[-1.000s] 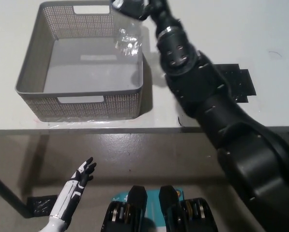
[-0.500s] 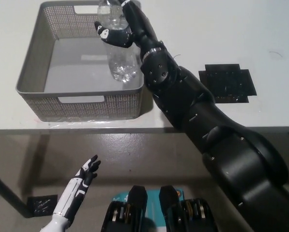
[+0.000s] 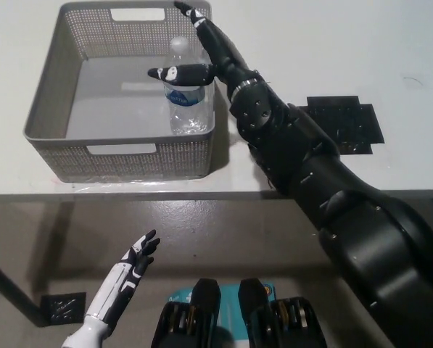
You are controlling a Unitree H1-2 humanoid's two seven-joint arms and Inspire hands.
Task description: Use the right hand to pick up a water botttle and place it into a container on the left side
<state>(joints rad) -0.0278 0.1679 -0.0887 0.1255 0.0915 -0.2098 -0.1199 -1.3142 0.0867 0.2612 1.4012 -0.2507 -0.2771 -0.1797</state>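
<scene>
A clear water bottle point(image 3: 185, 101) with a blue label stands upright inside the grey mesh basket point(image 3: 55, 101), against its right wall. My black right hand point(image 3: 201, 54) hovers over the basket's right side, open, with its fingers spread apart around the bottle's top and not gripping it. My white left hand point(image 3: 133, 264) rests low at the lower left, below the table edge, open with nothing in it.
The basket sits on a white table point(image 3: 310, 43) near its front edge. A black flat mat point(image 3: 347, 123) lies on the table to the right of my arm. Below the table edge is a grey floor point(image 3: 223, 232).
The bottle has come down from my right hand and now stands in the basket. My right hand has opened and let it go. My left hand shifted slightly right.
</scene>
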